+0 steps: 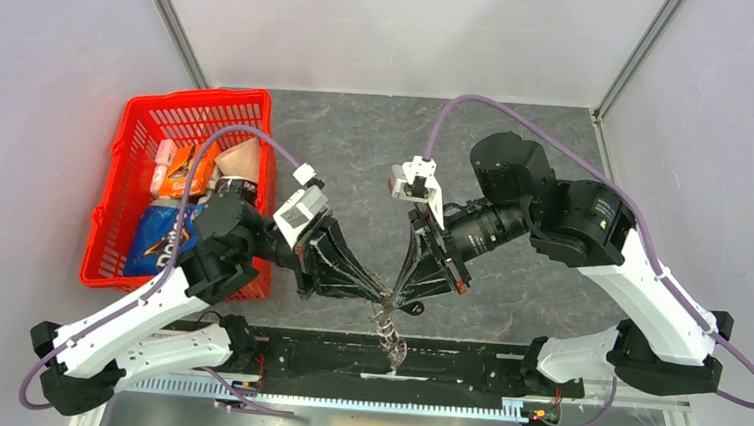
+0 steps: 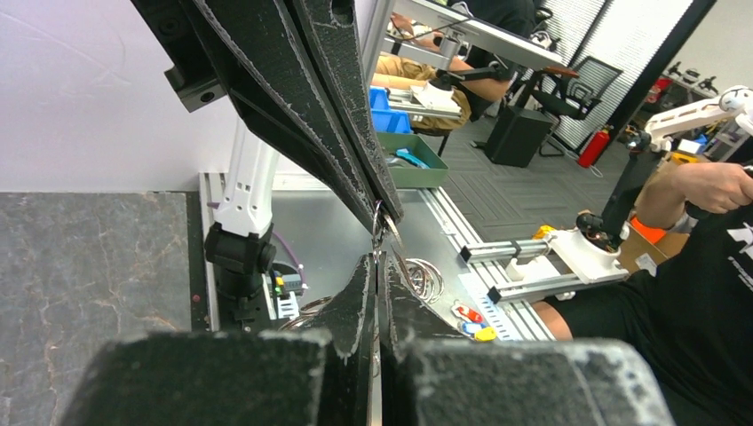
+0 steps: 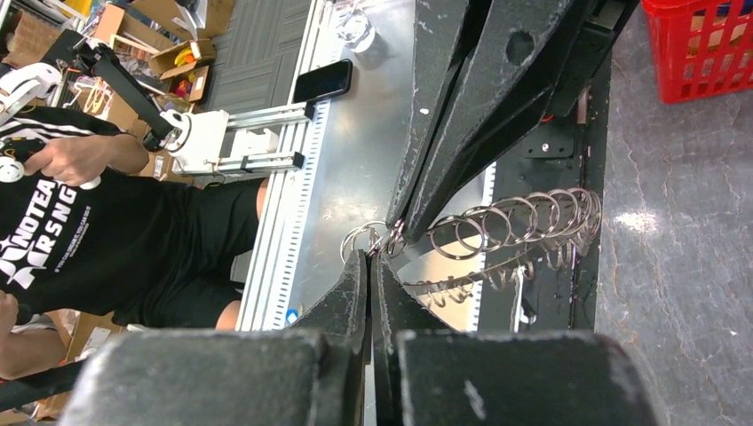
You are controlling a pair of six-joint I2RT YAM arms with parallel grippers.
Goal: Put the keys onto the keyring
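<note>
My two grippers meet tip to tip over the table's near edge. The keyring is a string of silvery rings that hangs down from where they meet. It also shows in the right wrist view and in the left wrist view. My left gripper is shut on the ring wire. My right gripper is shut with a thin dark piece between its pads, seemingly the key. The key's black head shows just right of the gripper tips in the top view.
A red basket with snack bags stands at the left of the table. A black base plate and metal rail run along the near edge. A phone lies on the bench beyond.
</note>
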